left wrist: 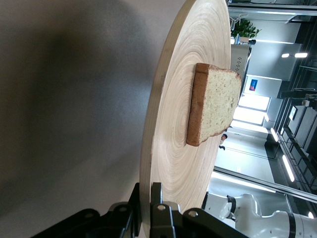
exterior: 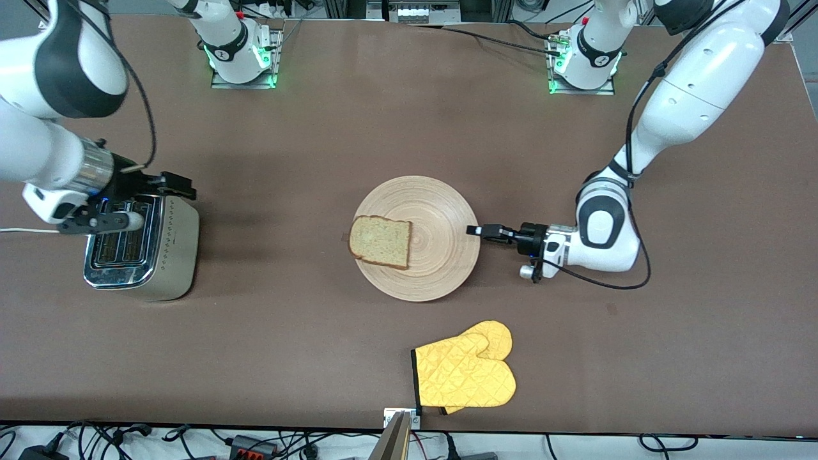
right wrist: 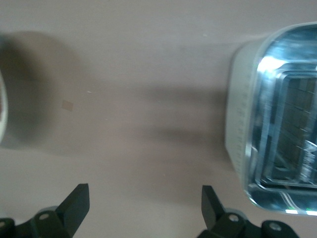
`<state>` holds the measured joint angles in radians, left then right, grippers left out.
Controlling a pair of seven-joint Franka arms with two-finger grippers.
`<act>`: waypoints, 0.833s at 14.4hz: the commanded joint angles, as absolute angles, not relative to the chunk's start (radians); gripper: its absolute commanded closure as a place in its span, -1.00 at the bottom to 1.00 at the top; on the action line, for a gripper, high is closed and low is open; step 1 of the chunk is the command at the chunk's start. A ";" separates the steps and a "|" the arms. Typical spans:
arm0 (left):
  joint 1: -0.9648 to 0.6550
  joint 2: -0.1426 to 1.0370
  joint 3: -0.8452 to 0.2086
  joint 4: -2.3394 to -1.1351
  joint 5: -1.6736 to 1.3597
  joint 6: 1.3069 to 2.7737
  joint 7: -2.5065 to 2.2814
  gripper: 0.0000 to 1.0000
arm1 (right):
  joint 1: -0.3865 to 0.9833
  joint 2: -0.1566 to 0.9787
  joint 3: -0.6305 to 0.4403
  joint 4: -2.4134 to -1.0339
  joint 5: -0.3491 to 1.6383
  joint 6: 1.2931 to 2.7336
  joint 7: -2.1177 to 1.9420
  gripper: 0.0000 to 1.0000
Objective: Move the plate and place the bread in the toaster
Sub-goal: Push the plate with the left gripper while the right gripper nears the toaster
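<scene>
The round wooden plate [exterior: 441,217] is held up over the middle of the table. A slice of brown bread [exterior: 381,241] lies on the part of it toward the right arm's end, overhanging the rim a little. My left gripper [exterior: 473,230] is shut on the plate's rim at the left arm's end. In the left wrist view the fingers [left wrist: 171,191] pinch the rim of the plate [left wrist: 173,158] from both faces, with the bread [left wrist: 213,104] farther along. The chrome toaster [exterior: 142,246] stands at the right arm's end. My right gripper [exterior: 182,186] hovers open and empty over the toaster's edge that faces the plate; the right wrist view shows this gripper [right wrist: 143,198] above bare table beside the toaster [right wrist: 277,124].
A pair of yellow oven mitts [exterior: 465,374] lies near the table's front edge, nearer to the front camera than the plate. The toaster's white cord [exterior: 25,230] runs off toward the right arm's end of the table.
</scene>
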<state>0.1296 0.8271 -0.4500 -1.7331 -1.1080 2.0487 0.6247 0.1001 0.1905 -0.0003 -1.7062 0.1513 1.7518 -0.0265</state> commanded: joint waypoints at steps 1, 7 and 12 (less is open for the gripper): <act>0.091 0.842 -0.456 -1.733 -1.173 2.086 0.635 0.99 | 0.130 0.239 -0.003 -1.706 0.164 1.775 -0.026 -1.00; 0.002 0.864 -0.456 -1.732 -1.242 2.204 0.635 0.99 | 0.173 0.308 -0.003 -1.715 0.169 1.861 -0.026 -1.00; -0.026 0.865 -0.454 -1.749 -1.249 2.206 0.623 0.88 | 0.181 0.333 -0.002 -1.717 0.178 1.862 -0.006 -1.00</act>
<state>-0.0231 0.8775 -0.4500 -1.7370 -1.2112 2.2109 0.6168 0.1740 0.3346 0.0001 -1.7081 0.1571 1.8478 -0.0243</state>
